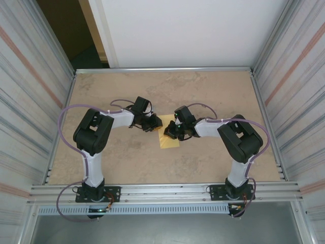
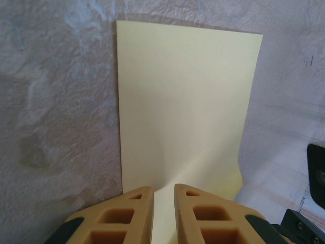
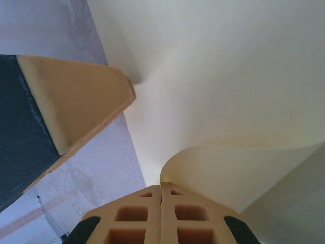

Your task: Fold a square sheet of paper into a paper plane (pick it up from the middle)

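While the paper lies mid-frame on the desk, the left claw is partly open over one edge and the right claw, pressed together, pinches a curled edge, probably to fold it.

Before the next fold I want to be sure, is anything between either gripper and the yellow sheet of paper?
Nothing visible. The right gripper is shut on a curled edge of the square sheet of paper, and the left gripper is partly open over another edge, with bare table around the sheet.
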Tool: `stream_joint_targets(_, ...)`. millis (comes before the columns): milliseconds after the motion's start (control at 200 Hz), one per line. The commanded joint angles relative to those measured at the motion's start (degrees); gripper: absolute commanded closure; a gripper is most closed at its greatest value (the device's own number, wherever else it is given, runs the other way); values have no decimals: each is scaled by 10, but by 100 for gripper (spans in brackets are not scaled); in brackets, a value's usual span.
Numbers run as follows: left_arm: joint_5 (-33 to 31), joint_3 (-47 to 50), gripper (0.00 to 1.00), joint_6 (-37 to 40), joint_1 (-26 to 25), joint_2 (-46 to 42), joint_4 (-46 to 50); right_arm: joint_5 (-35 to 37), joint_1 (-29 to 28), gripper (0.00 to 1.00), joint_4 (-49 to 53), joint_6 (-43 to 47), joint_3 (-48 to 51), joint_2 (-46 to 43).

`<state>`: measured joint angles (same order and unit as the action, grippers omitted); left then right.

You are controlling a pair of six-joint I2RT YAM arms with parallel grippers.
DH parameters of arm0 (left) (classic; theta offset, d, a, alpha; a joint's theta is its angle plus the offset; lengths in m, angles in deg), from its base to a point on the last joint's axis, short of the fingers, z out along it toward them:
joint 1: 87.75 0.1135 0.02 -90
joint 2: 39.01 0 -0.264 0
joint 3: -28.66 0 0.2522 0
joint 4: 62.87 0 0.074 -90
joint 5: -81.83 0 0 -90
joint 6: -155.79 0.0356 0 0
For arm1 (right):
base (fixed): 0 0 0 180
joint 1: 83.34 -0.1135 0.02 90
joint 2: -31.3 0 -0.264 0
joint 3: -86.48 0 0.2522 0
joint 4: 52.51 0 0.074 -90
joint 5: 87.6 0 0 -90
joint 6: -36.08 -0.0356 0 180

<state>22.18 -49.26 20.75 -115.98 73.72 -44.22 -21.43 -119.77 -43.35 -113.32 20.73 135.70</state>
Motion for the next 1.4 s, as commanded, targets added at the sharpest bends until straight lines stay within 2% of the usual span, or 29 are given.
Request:
stream_joint_targets(0,-10,8,80,6,-3,14,26,6,-4,100,-5,-3,-13,9)
stream_joint_targets(1393,-6,11,81,9,-3,12,25,9,-4,99,-2,2,-10,28)
